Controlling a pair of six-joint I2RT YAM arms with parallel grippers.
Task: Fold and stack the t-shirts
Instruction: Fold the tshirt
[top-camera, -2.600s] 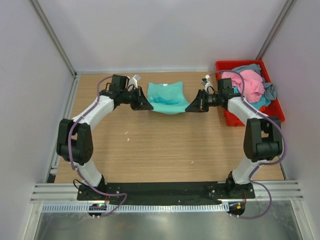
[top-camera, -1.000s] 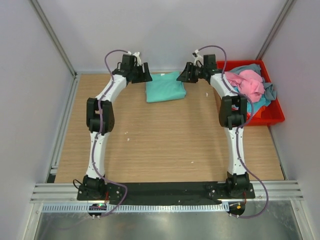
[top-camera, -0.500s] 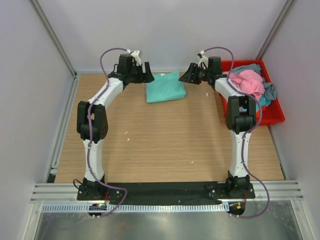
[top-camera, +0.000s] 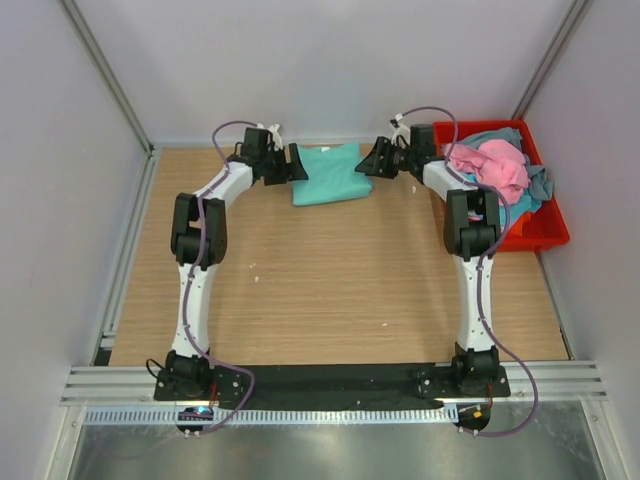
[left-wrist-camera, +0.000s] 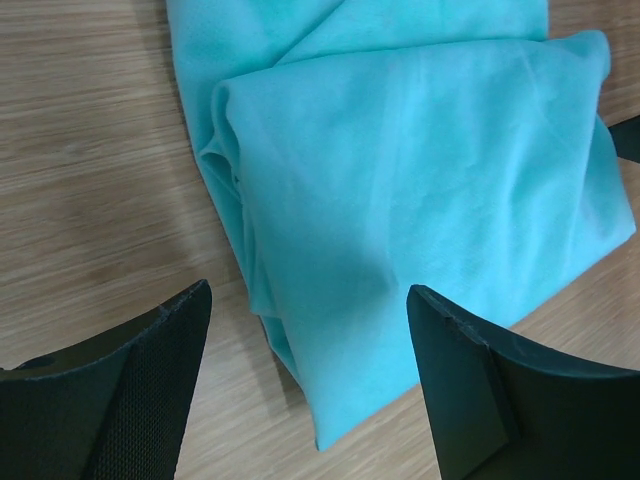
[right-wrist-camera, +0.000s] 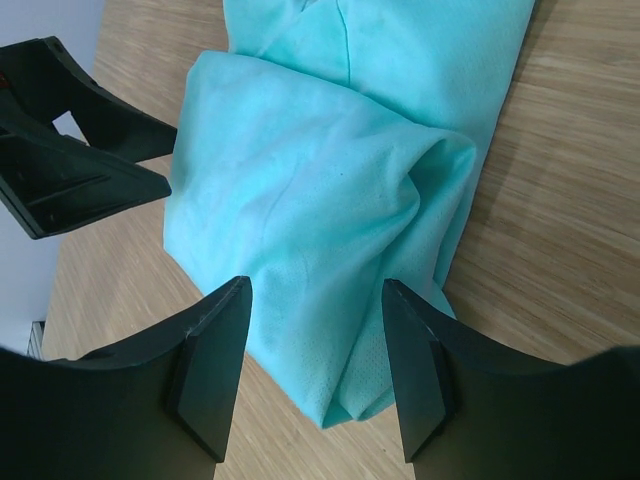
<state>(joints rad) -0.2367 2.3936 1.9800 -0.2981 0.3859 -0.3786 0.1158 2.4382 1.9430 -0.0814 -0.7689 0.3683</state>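
1. Two arm bases (top-camera: 185, 375) are bolted at the near edge of the table (top-camera: 330, 300), and both arms are stretched toward its far side.
2. Past the open wood, the teal-green t-shirt (top-camera: 330, 173) is seen lying folded into a compact rectangle near the far edge, between the two grippers.
3. The left gripper (top-camera: 297, 163) is set just beside the shirt's left edge. Its jaws are spread wide and nothing is held between them. In the left wrist view the cloth is seen beyond the fingers.
4. The right gripper (top-camera: 368, 160) is placed at the shirt's right edge, its jaws likewise parted with nothing gripped. Whether the cloth is touched cannot be told.
5. At the far right a red bin (top-camera: 555, 228) is found, well apart from the folded shirt. A pink t-shirt (top-camera: 490, 165) is heaped loosely in it on top, with a grey-blue t-shirt (top-camera: 540, 183) and a turquoise-blue t-shirt (top-camera: 517, 207) beside and beneath.
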